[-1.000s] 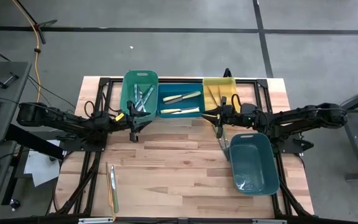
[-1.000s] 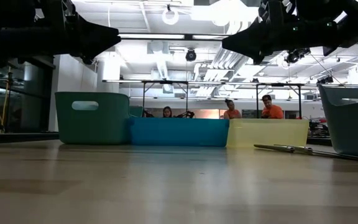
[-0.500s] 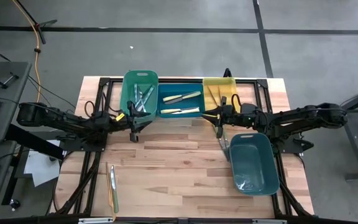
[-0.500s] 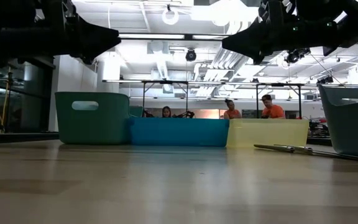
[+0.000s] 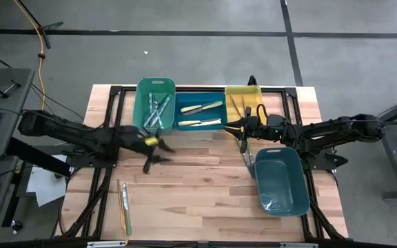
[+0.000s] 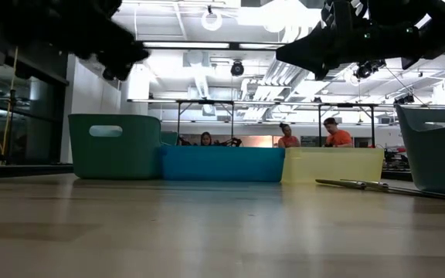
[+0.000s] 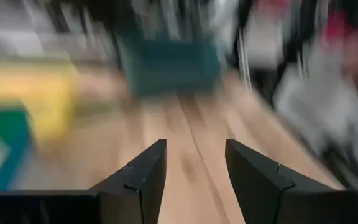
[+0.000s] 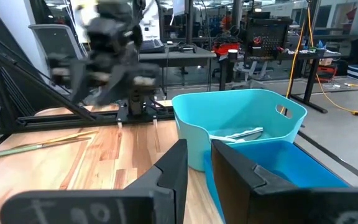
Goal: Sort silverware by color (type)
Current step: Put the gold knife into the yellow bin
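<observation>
High view: left tool open above bare table.

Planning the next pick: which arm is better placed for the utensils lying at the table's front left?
Left, probably. The left hand is open, empty, and nearer those utensils; the right hand sits across the table beside the yellow bin.

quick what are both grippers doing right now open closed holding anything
Left gripper: open, empty, over bare wood near the green bin.
Right gripper: open, empty, beside the yellow bin.
</observation>
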Motion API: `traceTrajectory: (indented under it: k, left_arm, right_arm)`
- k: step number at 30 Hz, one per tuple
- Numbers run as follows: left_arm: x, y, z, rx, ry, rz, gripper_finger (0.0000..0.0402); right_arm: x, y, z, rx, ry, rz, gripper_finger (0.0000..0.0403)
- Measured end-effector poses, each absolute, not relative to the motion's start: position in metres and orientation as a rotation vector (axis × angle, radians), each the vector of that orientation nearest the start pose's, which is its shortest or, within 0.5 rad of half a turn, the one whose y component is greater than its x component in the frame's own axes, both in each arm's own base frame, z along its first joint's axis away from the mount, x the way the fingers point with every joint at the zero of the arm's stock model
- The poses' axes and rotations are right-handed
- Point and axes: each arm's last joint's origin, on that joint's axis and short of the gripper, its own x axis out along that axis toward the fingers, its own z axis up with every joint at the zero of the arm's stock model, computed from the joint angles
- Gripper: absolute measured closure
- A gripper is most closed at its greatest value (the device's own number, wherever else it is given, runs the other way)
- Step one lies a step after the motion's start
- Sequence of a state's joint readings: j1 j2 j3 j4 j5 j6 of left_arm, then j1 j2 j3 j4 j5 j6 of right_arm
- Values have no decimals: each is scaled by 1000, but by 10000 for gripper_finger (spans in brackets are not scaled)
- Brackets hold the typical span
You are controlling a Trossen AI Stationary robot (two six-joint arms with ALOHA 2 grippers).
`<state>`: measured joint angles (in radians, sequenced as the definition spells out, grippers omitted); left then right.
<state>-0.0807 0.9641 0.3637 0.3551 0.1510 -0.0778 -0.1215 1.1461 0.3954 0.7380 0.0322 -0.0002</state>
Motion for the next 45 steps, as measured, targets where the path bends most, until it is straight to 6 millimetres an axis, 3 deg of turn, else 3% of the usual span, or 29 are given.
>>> traceTrajectory:
  k: [5,12,15,19,28,35,45]
  left_arm:
    - [201,-68,223,-72,757,-319,243]
    - [192,-153,239,-119,1075,-432,243]
    - [180,-182,236,-73,1222,-391,244]
    - [162,-206,219,-49,1407,-268,254]
    - [146,-233,182,-130,1637,-114,307]
    - [143,-240,161,-171,1807,-83,395]
    - [141,-239,128,-174,1998,-57,401]
  right_arm:
    - [226,-29,220,0,11,-154,336]
    - [226,-29,220,2,6,-154,336]
    - [226,-29,221,3,3,-154,336]
    - [226,-29,221,3,-3,-154,336]
    - [226,-29,223,-1,-17,-154,336]
    - [226,-29,223,-1,-17,-157,336]
    - [226,-29,223,-1,-17,-157,336]
